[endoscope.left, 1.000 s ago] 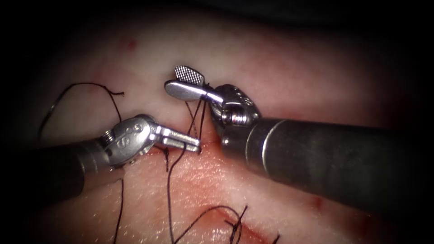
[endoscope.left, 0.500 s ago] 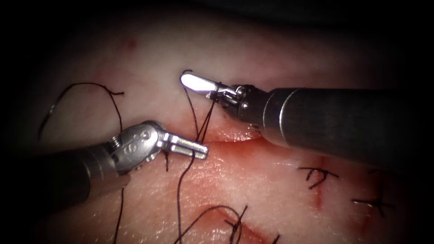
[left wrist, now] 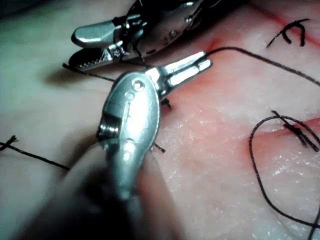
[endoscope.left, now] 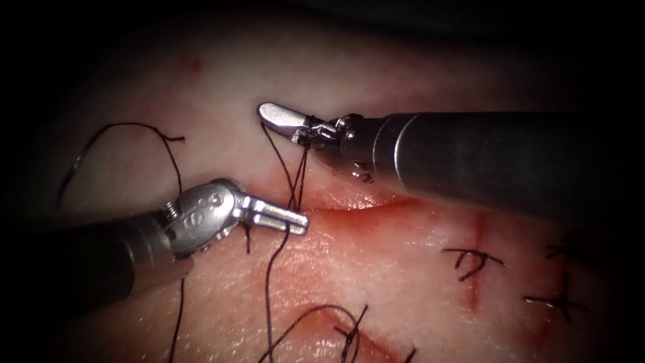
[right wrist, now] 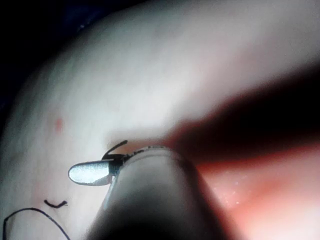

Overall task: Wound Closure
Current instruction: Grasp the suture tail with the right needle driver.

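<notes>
Left gripper (endoscope.left: 295,220): jaws closed on the thread (endoscope.left: 269,282) at the left end of the cut (endoscope.left: 349,204); one strand drops away from the cut, below the jaws.
Right gripper (endoscope.left: 275,115): above the cut; jaws a little apart in the left wrist view, thread strands wound round their base and running down to the cut.
Needle: cannot tell where.
Tissue (endoscope.left: 376,269): red fluid (endoscope.left: 403,215) along the cut; finished stitches (endoscope.left: 470,262) right of it.
</notes>
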Available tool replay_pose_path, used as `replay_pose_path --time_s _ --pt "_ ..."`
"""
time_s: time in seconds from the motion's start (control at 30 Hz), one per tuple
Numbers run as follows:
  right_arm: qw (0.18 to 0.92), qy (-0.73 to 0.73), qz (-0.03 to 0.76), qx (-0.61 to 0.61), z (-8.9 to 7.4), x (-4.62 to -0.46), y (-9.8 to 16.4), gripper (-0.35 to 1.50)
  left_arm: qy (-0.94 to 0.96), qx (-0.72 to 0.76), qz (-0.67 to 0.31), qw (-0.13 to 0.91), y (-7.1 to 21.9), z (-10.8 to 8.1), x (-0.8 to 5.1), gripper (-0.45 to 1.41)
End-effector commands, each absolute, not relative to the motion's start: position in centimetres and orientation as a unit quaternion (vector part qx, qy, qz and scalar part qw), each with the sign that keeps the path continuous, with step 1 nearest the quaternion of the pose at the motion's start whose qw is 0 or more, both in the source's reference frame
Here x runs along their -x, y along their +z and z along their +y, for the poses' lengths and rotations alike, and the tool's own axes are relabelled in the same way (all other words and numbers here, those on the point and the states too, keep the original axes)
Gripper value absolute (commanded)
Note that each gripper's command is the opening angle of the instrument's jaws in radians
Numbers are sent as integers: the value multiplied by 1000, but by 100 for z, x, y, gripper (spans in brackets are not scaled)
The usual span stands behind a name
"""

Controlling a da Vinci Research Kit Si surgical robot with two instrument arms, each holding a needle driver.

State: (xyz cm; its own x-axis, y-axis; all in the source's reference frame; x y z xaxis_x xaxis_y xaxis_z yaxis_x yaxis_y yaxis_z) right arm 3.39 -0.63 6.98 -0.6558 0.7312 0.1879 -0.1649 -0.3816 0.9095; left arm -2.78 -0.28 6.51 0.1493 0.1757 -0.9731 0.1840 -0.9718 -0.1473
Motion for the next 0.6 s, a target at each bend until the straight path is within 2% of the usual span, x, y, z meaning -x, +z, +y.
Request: replay_pose_path --time_s 0.03,0.3,0.43,0.47,0.5,0.53,0.6 --pt "291 774 476 -299 -60 -352 704 133 -641 -759 118 4 656 -25 284 -45" --pt "295 778 468 -299 -56 -355 708 133 -640 -759 119 6 656 -26 280 -45" --pt "374 760 461 -263 -61 -354 714 138 -640 -759 119 6 656 -27 281 -45" --pt "374 760 461 -263 -61 -354 714 138 -640 -759 119 6 656 -27 281 -45" --pt "418 748 456 -241 -67 -356 715 142 -640 -759 119 6 656 -27 281 -45" --pt "418 748 456 -241 -67 -356 715 142 -640 -759 119 6 656 -27 281 -45" --pt "476 725 457 -197 -76 -361 715 147 -640 -759 119 8 657 -29 282 -45"
